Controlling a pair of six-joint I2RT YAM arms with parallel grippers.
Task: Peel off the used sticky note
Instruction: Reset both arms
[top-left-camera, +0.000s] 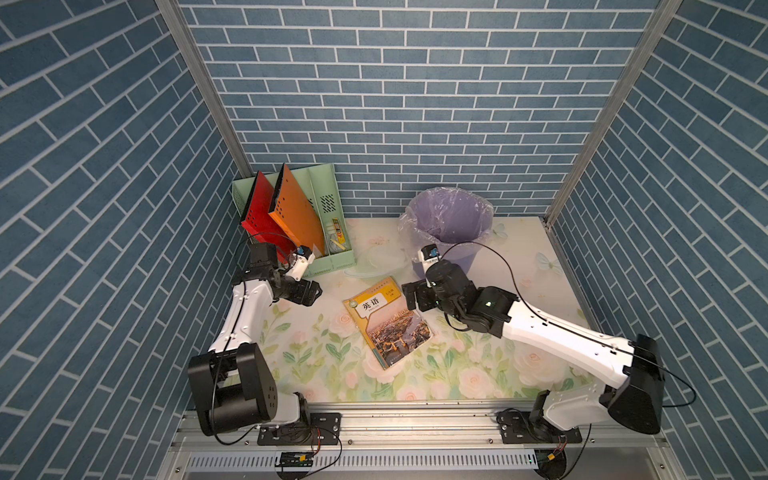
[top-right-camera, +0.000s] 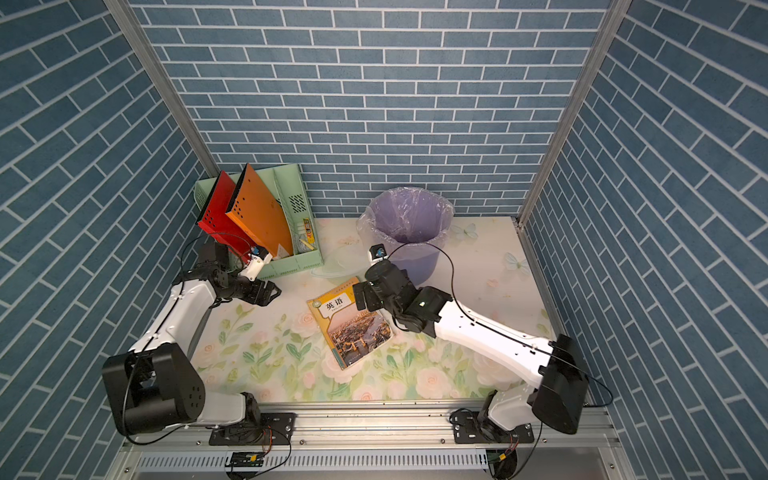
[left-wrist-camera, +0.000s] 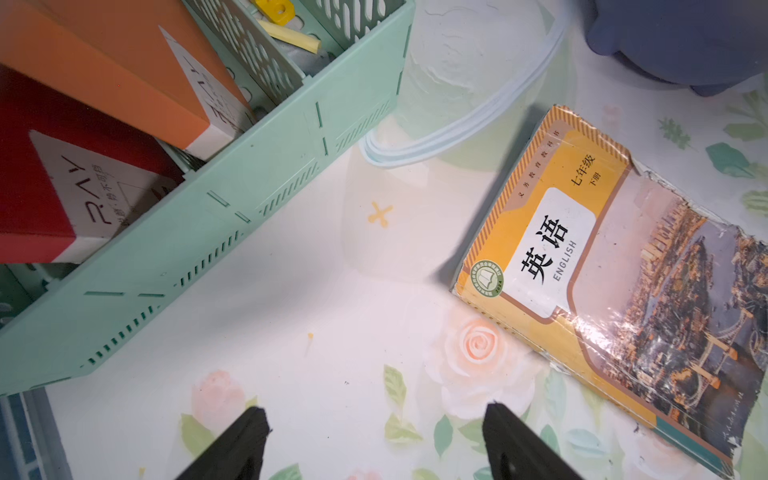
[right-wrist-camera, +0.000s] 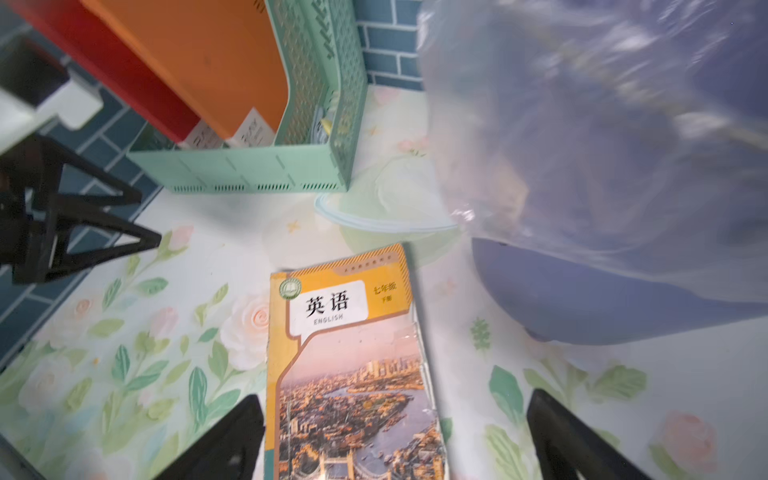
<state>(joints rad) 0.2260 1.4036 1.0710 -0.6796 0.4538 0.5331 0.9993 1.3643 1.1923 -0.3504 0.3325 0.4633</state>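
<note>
Hunting for the used sticky note, and I am not finding it. The textbook (top-left-camera: 388, 320) cover is showing bare in both top views and both wrist views, so I cannot tell where the note is lying, which way it is pointing or how its long axis is running. Nothing is showing clearly inside the lined bin (top-left-camera: 453, 224) at 1 o'clock from the book either. A pale yellow strip (left-wrist-camera: 293, 36) is sitting in the green organizer (top-left-camera: 332, 266) at 11 o'clock, but I cannot tell what it is. The book is lying flat mid-table, its long axis running 11 to 5 o'clock in a top view, with the title end heading for 11 and the spine facing 8. The right gripper (top-left-camera: 411, 293) is hovering just beside the book's far corner, with the cover falling away toward 7 o'clock. Its wrist view is showing the right gripper (right-wrist-camera: 395, 411) with fingers spread wide and empty, straddling the cover. The left gripper (top-left-camera: 311, 293) is hanging well apart at the book's 9 o'clock, also spread and gripping nothing, as its wrist view shows (left-wrist-camera: 376, 415). Judging by that, the right arm is sitting nearer.
</note>
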